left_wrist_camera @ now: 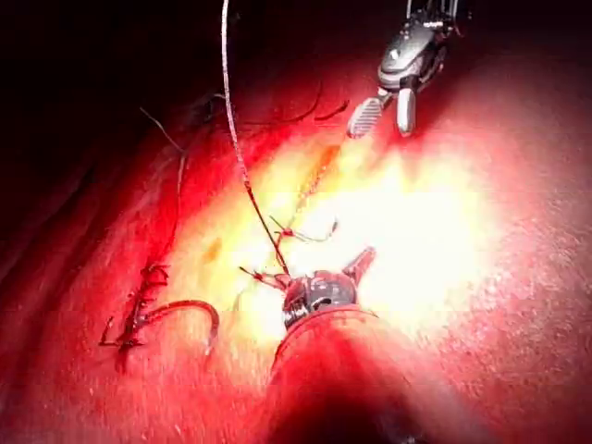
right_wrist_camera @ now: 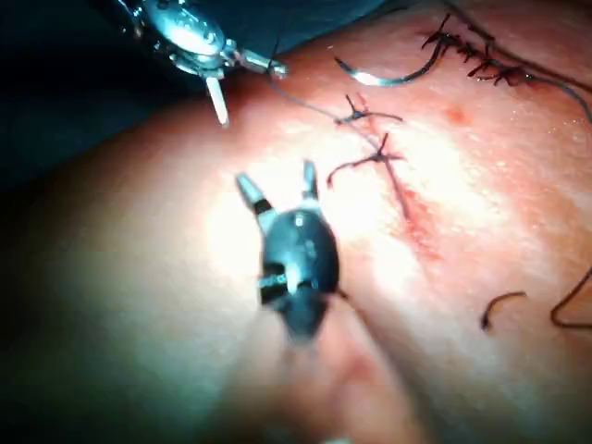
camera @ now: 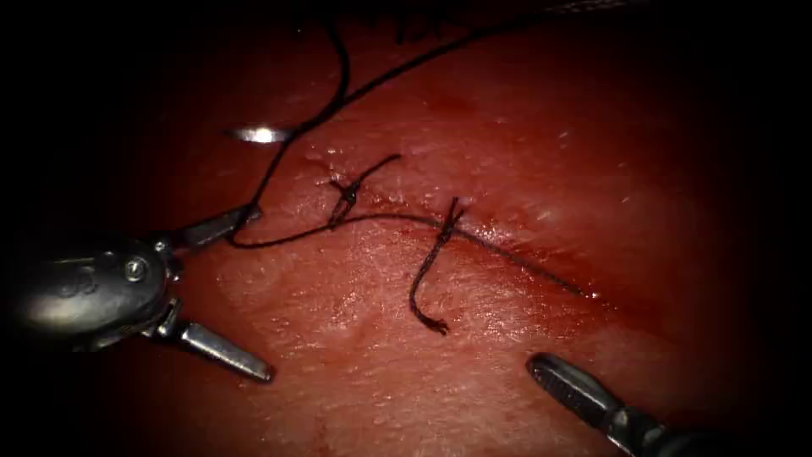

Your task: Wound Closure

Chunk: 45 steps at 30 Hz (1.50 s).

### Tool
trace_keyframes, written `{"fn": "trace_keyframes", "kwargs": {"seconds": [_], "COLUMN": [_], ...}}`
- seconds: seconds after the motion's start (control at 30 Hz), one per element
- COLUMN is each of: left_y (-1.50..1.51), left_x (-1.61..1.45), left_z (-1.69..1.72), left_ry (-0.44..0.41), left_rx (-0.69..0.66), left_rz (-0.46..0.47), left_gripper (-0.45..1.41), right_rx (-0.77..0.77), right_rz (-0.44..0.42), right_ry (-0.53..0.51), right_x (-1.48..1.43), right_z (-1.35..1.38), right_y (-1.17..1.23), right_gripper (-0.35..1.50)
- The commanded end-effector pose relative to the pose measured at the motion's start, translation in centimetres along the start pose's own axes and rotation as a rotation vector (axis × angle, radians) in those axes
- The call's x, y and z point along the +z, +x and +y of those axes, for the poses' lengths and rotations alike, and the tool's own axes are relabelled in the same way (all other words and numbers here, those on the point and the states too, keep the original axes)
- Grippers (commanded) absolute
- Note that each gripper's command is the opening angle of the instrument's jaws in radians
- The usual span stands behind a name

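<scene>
1. My right tool point(camera: 550, 372), a ridged steel tip, holds nothing; in its wrist view the jaws stand apart.
2. My left tool point(camera: 224, 292) gapes wide, upper jaw touching dark thread point(camera: 279, 241).
3. Two knots sit on the cut point(camera: 507, 254) in wet, glistening tissue point(camera: 381, 381).
4. The curved needle point(camera: 262, 134) lies flat left of the cut.

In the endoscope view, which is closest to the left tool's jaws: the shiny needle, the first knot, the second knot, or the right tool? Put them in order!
From the left tool, jaws open and holding nothing:
1. First knot, on the cut's left part.
2. Needle, lying on the tissue above. These two are close to call.
3. Second knot, mid-cut.
4. Right tool, far right, below the cut.
</scene>
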Motion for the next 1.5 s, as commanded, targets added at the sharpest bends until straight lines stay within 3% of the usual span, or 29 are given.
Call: {"fn": "trace_keyframes", "kwargs": {"seconds": [0.03, 0.2, 0.3, 0.47, 0.63, 0.77, 0.9, 1.07, 1.13, 1.27, 1.37, 1.5], "left_y": [-0.10, -0.59, -0.95, -0.94, -0.62, -0.16, 0.29, 0.75, 0.89, 0.99, 1.01, 0.96], "left_x": [0.08, 0.09, 0.14, 0.10, -0.18, -0.47, -0.72, -0.89, -0.82, -0.53, -0.09, 0.32], "left_z": [0.03, 0.26, 0.62, 0.88, 0.90, 0.70, 0.44, 0.16, 0.12, 0.26, 0.45, 0.56], "left_ry": [0.002, -0.028, -0.078, -0.126, -0.154, -0.101, -0.038, 0.079, 0.144, 0.167, 0.209, 0.239], "left_rx": [-0.008, -0.020, -0.017, -0.005, 0.029, 0.040, 0.088, 0.095, 0.092, 0.128, 0.205, 0.263], "left_rz": [-0.020, -0.062, -0.123, -0.155, -0.165, -0.123, -0.028, 0.076, 0.118, 0.137, 0.130, 0.080], "left_gripper": [0.79, 0.78, 0.76, 0.76, 0.73, 0.64, 0.36, 0.34, 0.34, 0.32, 0.29, 0.47], "right_rx": [0.001, -0.003, -0.005, -0.006, -0.006, -0.005, -0.032, -0.081, -0.125, -0.199, -0.269, -0.311], "right_rz": [-0.002, -0.007, -0.015, -0.018, -0.028, -0.032, -0.050, -0.073, -0.083, -0.097, -0.097, -0.097], "right_ry": [0.003, 0.006, 0.007, 0.008, 0.014, 0.019, 0.022, 0.028, 0.025, 0.021, 0.025, 0.030], "right_x": [0.06, 0.07, 0.07, 0.06, 0.01, -0.01, 0.03, 0.07, 0.11, 0.17, 0.18, 0.17], "right_z": [-0.04, -0.06, -0.06, -0.05, -0.04, 0.05, 0.15, 0.35, 0.49, 0.65, 0.70, 0.71], "right_y": [-0.08, -0.12, -0.15, -0.16, -0.17, -0.10, -0.09, -0.14, -0.17, -0.21, -0.26, -0.26], "right_gripper": [1.48, 1.48, 1.48, 1.48, 1.47, 1.40, 1.35, 1.33, 1.30, 1.30, 1.28, 1.25]}}
